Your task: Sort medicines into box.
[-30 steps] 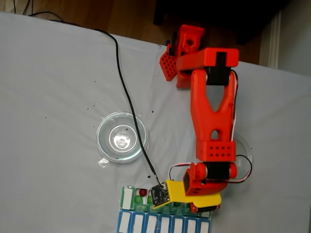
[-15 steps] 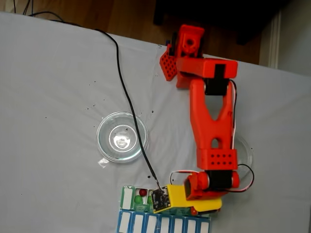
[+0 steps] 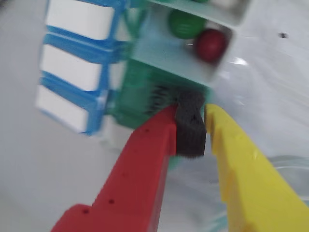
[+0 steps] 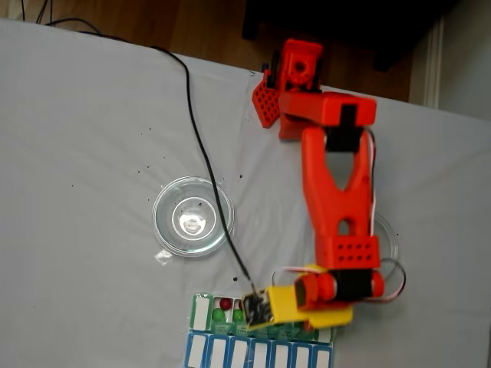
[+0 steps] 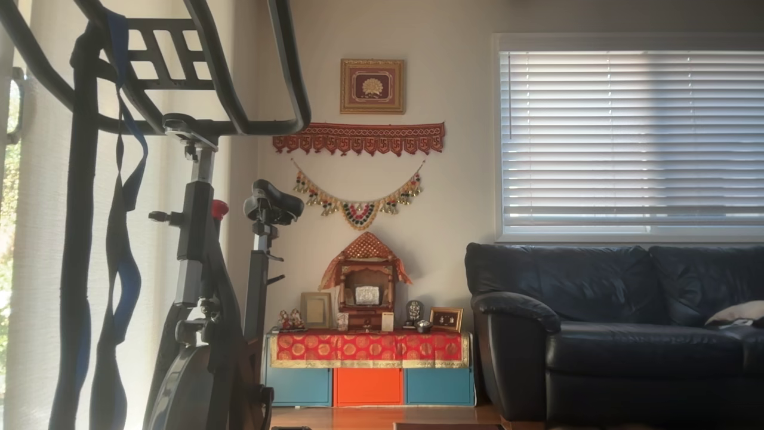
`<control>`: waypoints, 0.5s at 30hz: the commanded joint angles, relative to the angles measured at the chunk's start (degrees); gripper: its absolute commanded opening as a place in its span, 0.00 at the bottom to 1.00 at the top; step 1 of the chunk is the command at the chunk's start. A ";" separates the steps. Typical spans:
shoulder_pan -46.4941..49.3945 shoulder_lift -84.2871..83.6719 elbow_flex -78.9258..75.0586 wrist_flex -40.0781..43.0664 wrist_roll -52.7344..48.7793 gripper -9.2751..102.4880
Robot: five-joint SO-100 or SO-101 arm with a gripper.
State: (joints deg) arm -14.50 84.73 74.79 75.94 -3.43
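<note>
In the wrist view my gripper [image 3: 194, 110] is shut, its red finger [image 3: 145, 154] and yellow finger [image 3: 241, 164] pressed around a black foam pad, with nothing held. Just beyond its tip lies the box [image 3: 140, 92], with green lids and a blue-lidded row on the left. One open white compartment holds two medicines, a green ball [image 3: 186, 24] and a dark red ball [image 3: 211, 43]. In the fixed view the gripper [image 4: 258, 316] hangs over the green row of the box [image 4: 201, 313] at the table's near edge, beside a red ball [image 4: 225, 303].
An empty clear glass dish [image 4: 192, 216] stands left of the arm, with a black cable [image 4: 201, 153] running over its right rim to the wrist camera. A second glass dish [image 4: 387, 234] is partly hidden behind the orange arm. The other view shows a living room.
The arm has shifted slightly right and the wrist has turned, uncovering a little more of the open compartment near the left end of the green row.
</note>
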 commanded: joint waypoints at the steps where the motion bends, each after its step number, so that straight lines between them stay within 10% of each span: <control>1: -0.18 14.85 2.81 -2.81 0.88 0.09; 15: 6.24 24.79 11.78 -27.51 4.22 0.09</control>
State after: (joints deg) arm -9.84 106.26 88.07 52.03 2.20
